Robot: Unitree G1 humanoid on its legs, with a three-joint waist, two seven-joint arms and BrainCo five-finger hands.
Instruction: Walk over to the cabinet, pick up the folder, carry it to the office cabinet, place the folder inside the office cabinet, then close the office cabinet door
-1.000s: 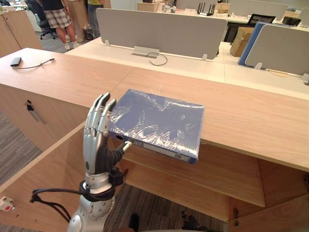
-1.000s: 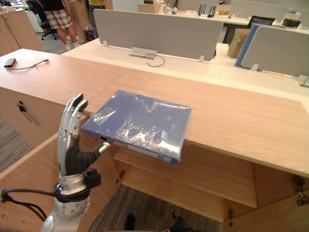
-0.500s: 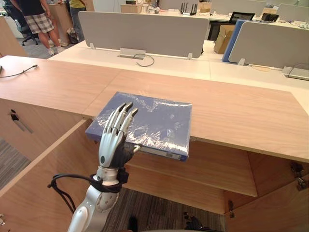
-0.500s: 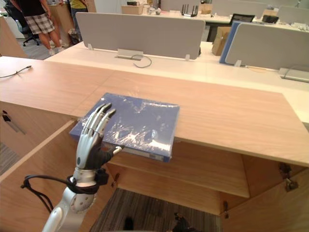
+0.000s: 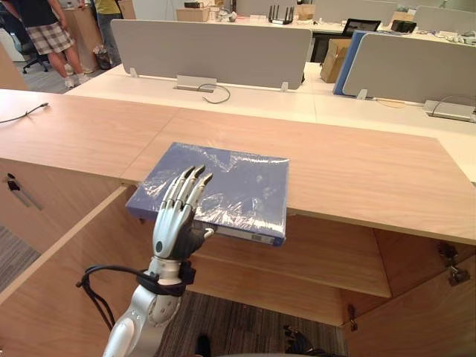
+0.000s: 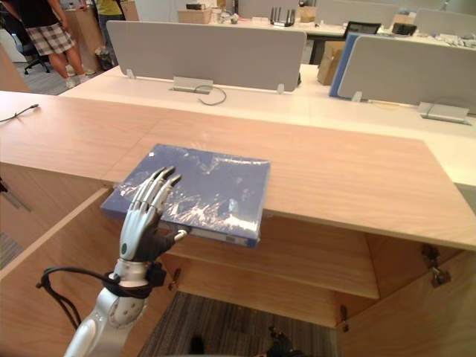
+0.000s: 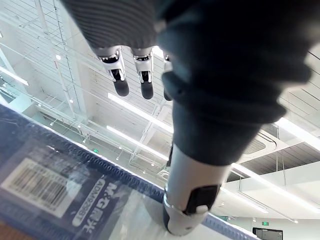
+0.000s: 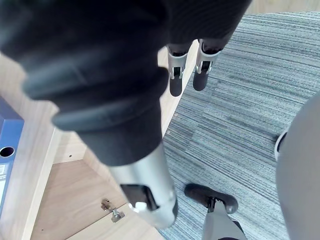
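The blue folder (image 5: 219, 186), wrapped in shiny plastic, lies flat on the wooden cabinet top (image 5: 357, 163), its near edge overhanging the front. My left hand (image 5: 175, 222) is raised upright at the folder's near left corner, fingers straight and open, thumb pointing at the spine. In the left wrist view the thumb (image 7: 190, 200) reaches toward the labelled spine of the folder (image 7: 47, 187), with the fingers (image 7: 120, 80) above it. My right hand (image 8: 176, 80) hangs open over the grey carpet beside the cabinet, holding nothing.
An open cabinet door (image 5: 52, 282) stands at my left. A wooden shelf (image 5: 320, 260) runs under the top. Grey desk screens (image 5: 208, 41) line the far side. A cable (image 5: 22, 115) lies on the left counter. People (image 5: 41, 30) stand at the back left.
The camera has shifted right. My left hand has moved from left of the folder to its near left corner. The folder has stayed in place.
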